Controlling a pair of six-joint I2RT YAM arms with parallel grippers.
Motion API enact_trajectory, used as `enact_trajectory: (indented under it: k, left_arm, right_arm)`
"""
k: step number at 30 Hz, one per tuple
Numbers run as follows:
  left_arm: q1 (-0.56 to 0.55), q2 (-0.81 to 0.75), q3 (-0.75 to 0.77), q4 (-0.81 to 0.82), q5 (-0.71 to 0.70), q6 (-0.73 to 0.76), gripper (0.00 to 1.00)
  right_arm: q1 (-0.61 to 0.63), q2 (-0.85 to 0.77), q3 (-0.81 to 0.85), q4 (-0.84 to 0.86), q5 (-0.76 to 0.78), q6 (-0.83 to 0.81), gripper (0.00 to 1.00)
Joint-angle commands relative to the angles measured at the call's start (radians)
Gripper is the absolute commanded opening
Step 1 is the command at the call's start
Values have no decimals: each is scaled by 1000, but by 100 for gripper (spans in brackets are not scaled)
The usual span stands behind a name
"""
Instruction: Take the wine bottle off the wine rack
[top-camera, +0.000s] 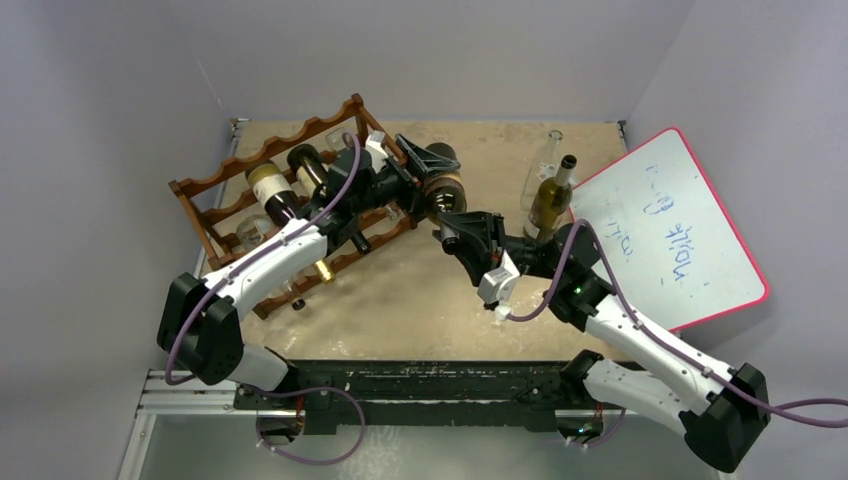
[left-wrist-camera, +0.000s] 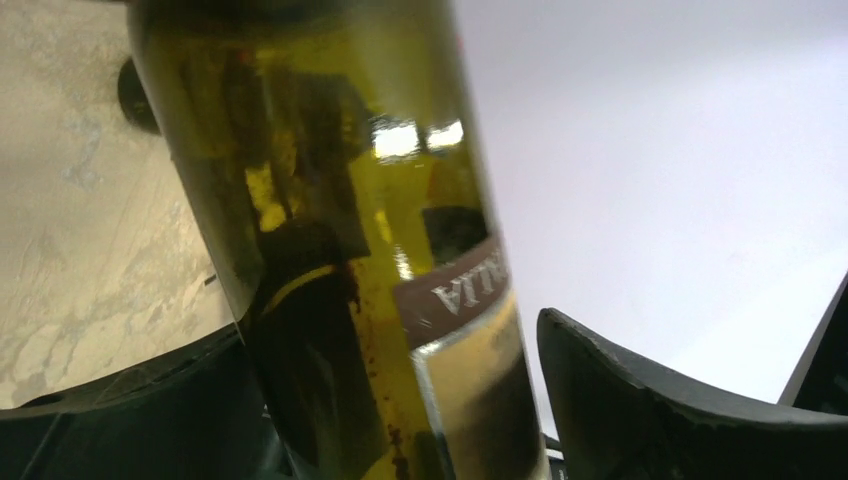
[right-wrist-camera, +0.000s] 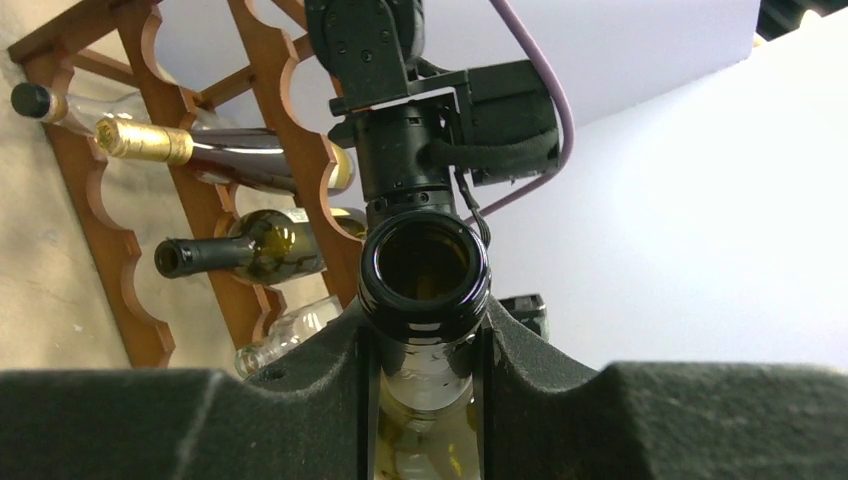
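1. Top view: the wine bottle (top-camera: 446, 188) is in the air, clear of the table (top-camera: 400, 290), just at 3 o'clock of the wine rack (top-camera: 183, 188)'s right end.
2. The right gripper (top-camera: 450, 220) comes in from 5 o'clock and has it by the neck.
3. Right wrist view confirms it: the right gripper (right-wrist-camera: 424, 345) is clenched on the neck just under the lip, a finger tight on each side, and the open mouth of the wine bottle (right-wrist-camera: 424, 318) stares straight at the lens.
4. The left gripper (top-camera: 425, 165) reaches in from 9 o'clock, over the rack's right end, to the bottle's body.
5. Left wrist view: yellow-green glass and a brown label band of the wine bottle (left-wrist-camera: 340, 250) fill the frame. One of the fingers (left-wrist-camera: 650, 410) stands right beside the glass. Pressing or only alongside? Only alongside.
6. The wine rack (right-wrist-camera: 300, 150) sits at 10 o'clock on the table, angled, with other bottles lying in it, including a gold-foil bottle (right-wrist-camera: 145, 142) and a dark green bottle (right-wrist-camera: 240, 250).
7. At 1 o'clock, two standing bottles (top-camera: 550, 200) are close together.
8. At 3 o'clock, a red-rimmed whiteboard (top-camera: 670, 230) has blue scribbles.
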Motion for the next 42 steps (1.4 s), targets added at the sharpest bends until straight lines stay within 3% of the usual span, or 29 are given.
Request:
enact_trajectory:
  k: [1,7,13,19,27,33,42]
  left_arm:
    - [6,-62,7,159,-29,82,100]
    - [6,-83,-11,180,-46,94,100]
    - [7,-117,-12,136,-63,160,100]
    - [9,-172,-1,64,-95,269,100]
    - [18,-280,99,-148,-245,524,100]
    - [20,-325,134,-241,-274,621,100]
    - [21,-395,100,-295,-312,667,100]
  right_arm:
    - [-3,-62,14,148,82,80,0]
    - [-3,-97,-37,213,145,106,0]
    - [-3,-173,-63,228,371,258,0]
    - [-3,-200,58,-107,515,460,0]
    - [-4,-198,47,-207,729,729,0]
    - [-6,-115,105,-272,899,844,0]
    - [-82,-169,87,-425,1130,1014,0]
